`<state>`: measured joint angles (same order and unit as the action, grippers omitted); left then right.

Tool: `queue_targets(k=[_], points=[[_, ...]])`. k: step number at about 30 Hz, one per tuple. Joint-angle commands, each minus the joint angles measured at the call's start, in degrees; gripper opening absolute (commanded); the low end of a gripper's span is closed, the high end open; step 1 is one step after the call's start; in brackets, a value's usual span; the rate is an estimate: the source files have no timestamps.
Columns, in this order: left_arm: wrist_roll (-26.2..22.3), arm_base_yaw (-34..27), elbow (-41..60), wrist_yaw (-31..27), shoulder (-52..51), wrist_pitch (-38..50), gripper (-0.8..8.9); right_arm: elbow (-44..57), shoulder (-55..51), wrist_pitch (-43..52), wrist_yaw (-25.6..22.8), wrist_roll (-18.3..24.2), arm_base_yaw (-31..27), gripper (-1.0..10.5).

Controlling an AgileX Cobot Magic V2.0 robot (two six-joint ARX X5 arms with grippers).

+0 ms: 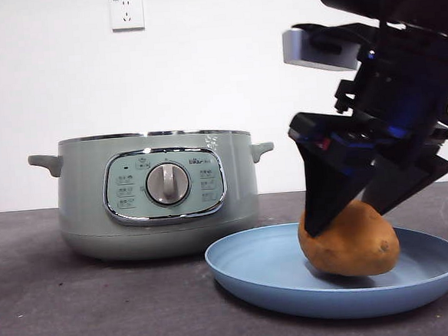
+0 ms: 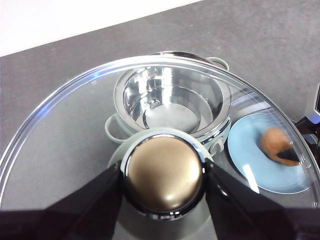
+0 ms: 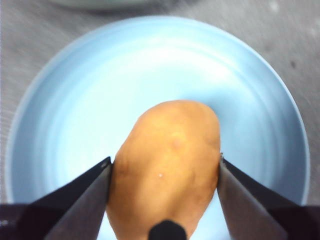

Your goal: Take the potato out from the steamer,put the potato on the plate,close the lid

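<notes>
The orange-brown potato [image 1: 352, 243] [image 3: 167, 160] rests in the light-blue plate [image 1: 262, 269] [image 3: 75, 100], right of the steamer [image 1: 83, 193]. My right gripper [image 1: 349, 214] [image 3: 165, 167] reaches down from above, its jaws pressed against both sides of the potato. High over the open steamer [image 2: 172, 100], my left gripper [image 2: 164, 175] is shut on the knob [image 2: 164, 172] of the glass lid [image 2: 60, 130]. Through the glass I see the pot's bare steel inside, the plate [image 2: 250, 150] and the potato [image 2: 276, 141]. The lid is out of the front view.
The steamer stands on a dark grey table with its control dial [image 1: 167, 183] facing the front camera. The plate's rim lies close to the pot's base. A white wall with a socket [image 1: 126, 12] is behind.
</notes>
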<state>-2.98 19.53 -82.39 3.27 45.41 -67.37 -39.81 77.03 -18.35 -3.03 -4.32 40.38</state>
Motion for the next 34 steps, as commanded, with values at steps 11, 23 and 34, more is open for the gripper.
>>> queue_targets(k=[11,23,34], points=[[-1.6,0.02,-0.26,3.41,4.83,7.23,-0.09,0.79,0.72,-0.57,0.07,-3.37,-1.07,4.5],[-3.28,0.13,-0.26,8.37,17.7,19.04,-0.09,0.17,0.39,0.28,-0.37,-3.76,-1.07,5.1],[-5.42,1.51,-0.26,8.96,30.29,28.94,-0.09,-4.02,-12.33,-4.61,-2.62,-3.78,-1.07,5.1]])
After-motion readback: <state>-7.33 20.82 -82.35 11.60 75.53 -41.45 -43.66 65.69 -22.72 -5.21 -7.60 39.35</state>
